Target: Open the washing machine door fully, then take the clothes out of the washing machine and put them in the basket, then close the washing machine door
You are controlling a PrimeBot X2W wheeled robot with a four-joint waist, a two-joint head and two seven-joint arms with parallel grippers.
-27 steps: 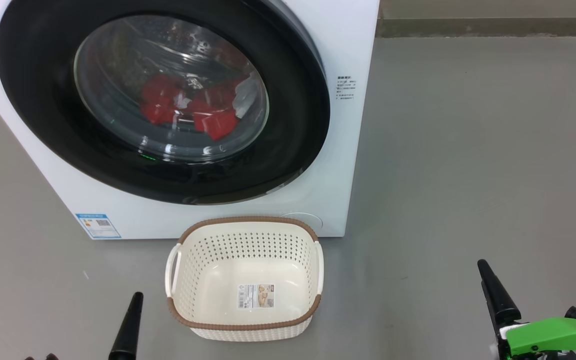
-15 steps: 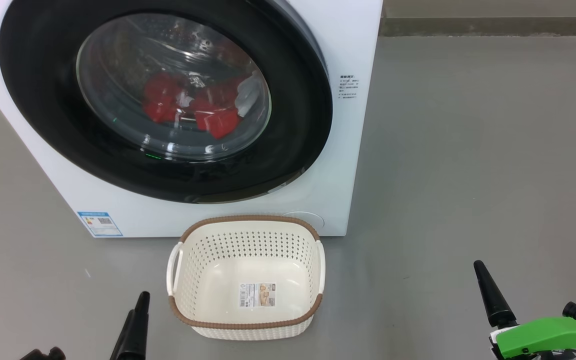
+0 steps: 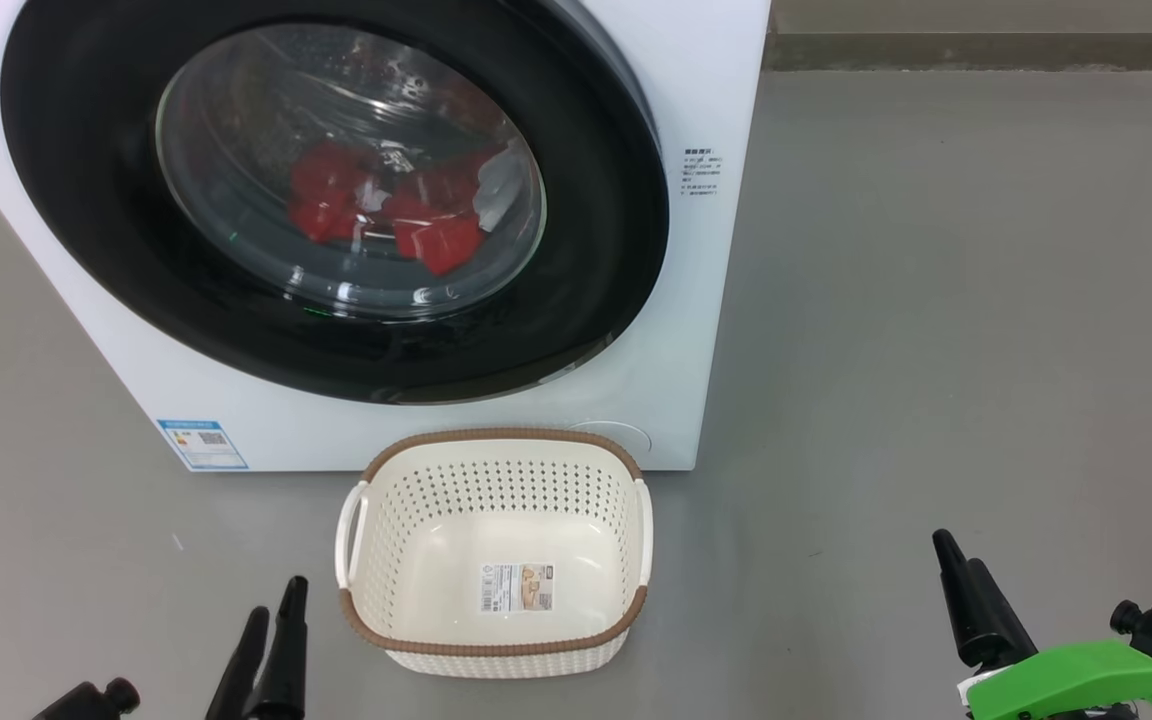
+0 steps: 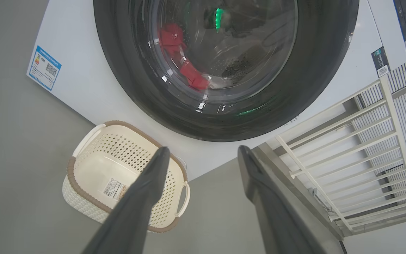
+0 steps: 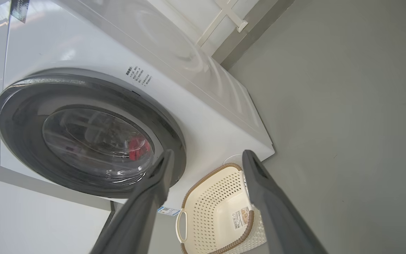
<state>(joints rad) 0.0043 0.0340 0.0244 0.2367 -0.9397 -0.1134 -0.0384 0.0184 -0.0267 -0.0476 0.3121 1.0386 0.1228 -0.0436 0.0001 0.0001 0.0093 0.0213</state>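
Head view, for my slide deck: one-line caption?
Red clothes behind the shut washing machine door, empty basket before it, left gripper and right gripper open.

Bright, even, diffuse light in all three views; shadows soft and pale.

Head view: sharp from edge to edge; faint shadow on the floor [image 3: 936,300] around the basket [image 3: 496,437] base; small white glints and one green glint near 6 o'clock of the washing machine door [image 3: 86,200]; pink cast in the 10 o'clock corner.

Left wrist view: straight lines stay nearly straight toward the edges; green flare at 12 o'clock on the glass; left gripper [image 4: 203,147] soft and defocused toward 6 o'clock.

Right wrist view: straight lines nearly straight here too; blown-out glare on the washing machine [image 5: 206,116] casing at 10 o'clock; right gripper [image 5: 208,151] blurred toward 6 o'clock.
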